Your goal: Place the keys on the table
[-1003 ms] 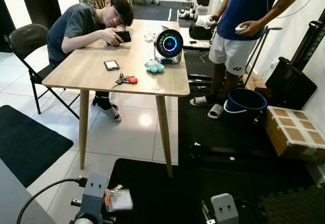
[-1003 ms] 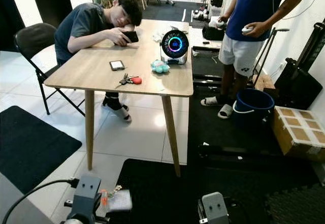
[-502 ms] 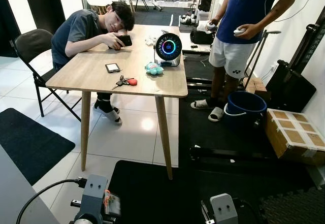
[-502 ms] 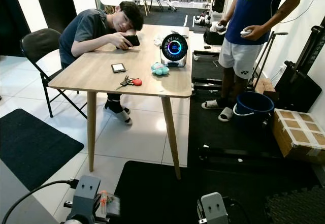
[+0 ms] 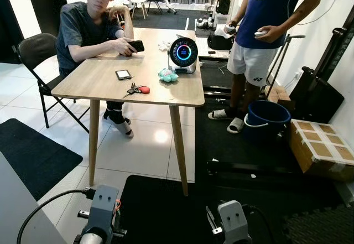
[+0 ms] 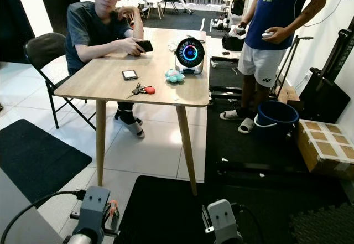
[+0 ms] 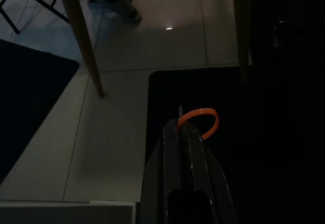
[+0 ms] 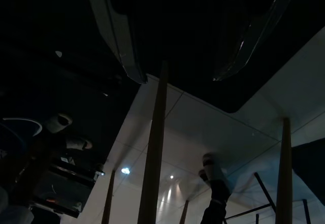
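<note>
With fingers pressed together on an orange ring (image 7: 204,123), the left end effector (image 7: 184,132) hangs low at 7 o'clock from the light wooden desk (image 5: 105,81); right end effector (image 8: 177,46) apart; the ring could slip free.

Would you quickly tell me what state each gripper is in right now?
Left gripper: fingers shut together, an orange ring at their tip; hangs low over the floor.
Right gripper: open, holding nothing; hangs low.
</note>
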Motion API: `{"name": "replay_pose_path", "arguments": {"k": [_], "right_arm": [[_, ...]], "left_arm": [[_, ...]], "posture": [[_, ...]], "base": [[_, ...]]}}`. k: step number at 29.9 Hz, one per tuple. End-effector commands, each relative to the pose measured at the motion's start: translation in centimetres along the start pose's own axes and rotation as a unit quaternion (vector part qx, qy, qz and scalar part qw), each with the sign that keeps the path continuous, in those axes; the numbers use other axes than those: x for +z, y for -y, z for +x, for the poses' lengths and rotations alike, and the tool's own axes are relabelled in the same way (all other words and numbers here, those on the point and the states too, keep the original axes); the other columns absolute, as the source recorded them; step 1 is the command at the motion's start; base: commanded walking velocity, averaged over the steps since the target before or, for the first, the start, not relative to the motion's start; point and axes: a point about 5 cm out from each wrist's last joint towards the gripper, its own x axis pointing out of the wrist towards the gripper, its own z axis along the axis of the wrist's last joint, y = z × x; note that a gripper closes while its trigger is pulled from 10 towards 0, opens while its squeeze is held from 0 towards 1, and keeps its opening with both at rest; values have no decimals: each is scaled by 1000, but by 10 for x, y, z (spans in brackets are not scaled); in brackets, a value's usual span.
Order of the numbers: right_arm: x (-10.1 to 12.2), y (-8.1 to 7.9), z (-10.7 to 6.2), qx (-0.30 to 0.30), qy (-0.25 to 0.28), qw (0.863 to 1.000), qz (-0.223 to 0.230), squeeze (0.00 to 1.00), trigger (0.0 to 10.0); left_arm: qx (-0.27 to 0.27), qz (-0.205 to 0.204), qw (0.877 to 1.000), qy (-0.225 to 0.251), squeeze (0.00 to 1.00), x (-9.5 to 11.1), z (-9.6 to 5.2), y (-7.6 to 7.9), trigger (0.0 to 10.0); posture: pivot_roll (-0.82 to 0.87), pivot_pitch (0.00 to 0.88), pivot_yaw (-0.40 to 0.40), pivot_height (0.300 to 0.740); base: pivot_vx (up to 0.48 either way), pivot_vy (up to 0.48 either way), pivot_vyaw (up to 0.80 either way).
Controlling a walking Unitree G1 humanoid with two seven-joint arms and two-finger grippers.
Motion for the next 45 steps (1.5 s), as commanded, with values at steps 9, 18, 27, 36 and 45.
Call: {"name": "replay_pose_path", "arguments": {"k": [9, 18, 27, 36, 45], "right_arm": [[15, -14, 10, 58, 31, 998, -14, 0, 10000], [26, -22, 23, 89, 45, 995, -19, 0, 10000], [26, -19, 23, 86, 43, 995, -17, 0, 10000], [30, -18, 26, 81, 50, 995, -14, 0, 10000], [34, -20, 28, 87, 58, 994, -14, 0, 10000]], "left_arm": [[50, -4, 999, 10, 0, 3, -8, -23, 10000], [85, -13, 996, 13, 0, 1, -18, -36, 10000], [33, -39, 997, 53, 0, 25, -10, -13, 10000], [5, -38, 997, 74, 0, 37, -5, -3, 10000], [4, -23, 995, 93, 0, 47, -3, -2, 10000]], "posture": [[142, 115, -35, 740], [189, 110, -86, 740], [150, 98, -78, 740], [137, 88, -69, 740], [147, 87, -67, 740]], "base": [[0, 0, 0], [0, 0, 0], [0, 0, 0], [0, 0, 0], [37, 0, 0]]}}
